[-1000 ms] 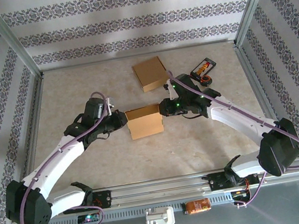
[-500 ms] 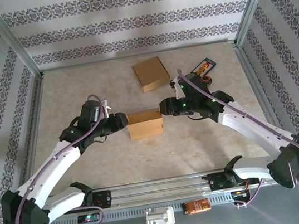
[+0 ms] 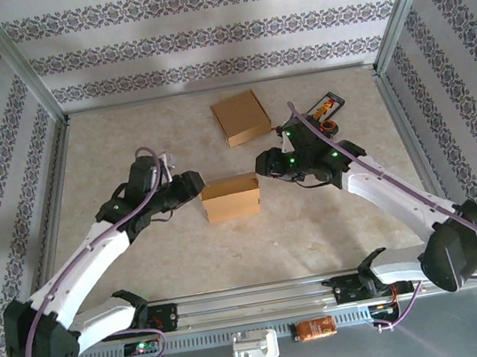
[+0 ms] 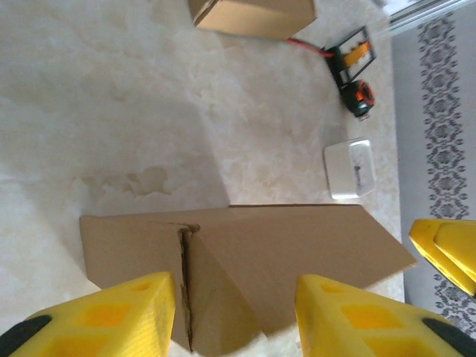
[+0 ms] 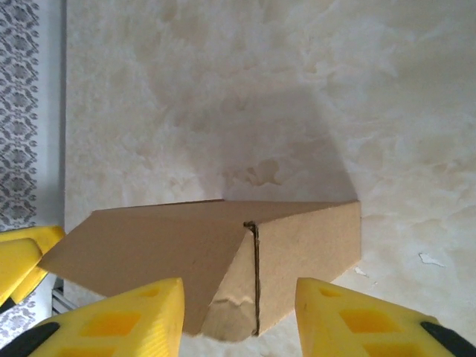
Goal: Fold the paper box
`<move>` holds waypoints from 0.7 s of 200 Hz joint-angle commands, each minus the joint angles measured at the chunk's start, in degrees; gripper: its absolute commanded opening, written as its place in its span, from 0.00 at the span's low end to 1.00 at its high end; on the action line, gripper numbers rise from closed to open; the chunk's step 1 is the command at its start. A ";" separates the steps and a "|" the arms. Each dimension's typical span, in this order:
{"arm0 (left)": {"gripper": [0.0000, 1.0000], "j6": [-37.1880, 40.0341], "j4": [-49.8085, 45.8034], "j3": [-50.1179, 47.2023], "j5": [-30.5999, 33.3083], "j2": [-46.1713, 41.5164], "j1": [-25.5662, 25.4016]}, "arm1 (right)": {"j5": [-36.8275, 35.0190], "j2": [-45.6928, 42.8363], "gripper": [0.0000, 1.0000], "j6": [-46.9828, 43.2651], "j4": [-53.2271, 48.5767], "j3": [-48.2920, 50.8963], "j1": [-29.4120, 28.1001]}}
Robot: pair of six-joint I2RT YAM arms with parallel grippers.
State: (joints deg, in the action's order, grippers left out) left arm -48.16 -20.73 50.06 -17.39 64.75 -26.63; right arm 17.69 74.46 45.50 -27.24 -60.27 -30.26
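Open-jawed, the left gripper (image 3: 193,185) and right gripper (image 3: 263,166) flank the brown cardboard box (image 3: 231,197) at the centre of the table (image 3: 124,133); I'd press both ends in evenly.

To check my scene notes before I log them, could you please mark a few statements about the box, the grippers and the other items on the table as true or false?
1. The paper box lies between the left gripper and the right gripper. True.
2. The left gripper is clamped shut. False: its yellow fingers stand apart.
3. A second cardboard box sits farther back on the table. True.
4. The black-and-orange tool lies to the left of that second cardboard box. False: in the top view it lies to its right.
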 commanded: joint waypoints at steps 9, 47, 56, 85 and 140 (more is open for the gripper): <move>0.34 -0.64 2.39 2.29 -0.86 1.19 -0.48 | 2.42 1.45 0.38 1.46 2.36 -1.34 -1.47; 0.20 -1.02 2.19 0.41 -1.14 1.09 -0.46 | 2.52 2.00 0.31 1.65 2.82 -0.42 -2.74; 0.18 -1.31 2.10 -0.23 -1.30 0.93 -0.49 | 2.27 2.01 0.29 1.53 2.77 -0.12 -2.92; 0.13 -2.28 1.73 -2.71 -1.60 0.13 -0.45 | 1.15 2.01 0.20 1.28 2.64 1.77 -3.63; 0.09 -4.95 4.00 -6.61 -3.69 -0.40 -0.46 | -0.28 0.63 0.19 1.24 1.62 2.98 -4.80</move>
State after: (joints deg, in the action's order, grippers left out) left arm -51.55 -15.59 45.52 -19.66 64.20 -26.63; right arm 18.92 76.14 46.76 -25.34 -57.19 -34.35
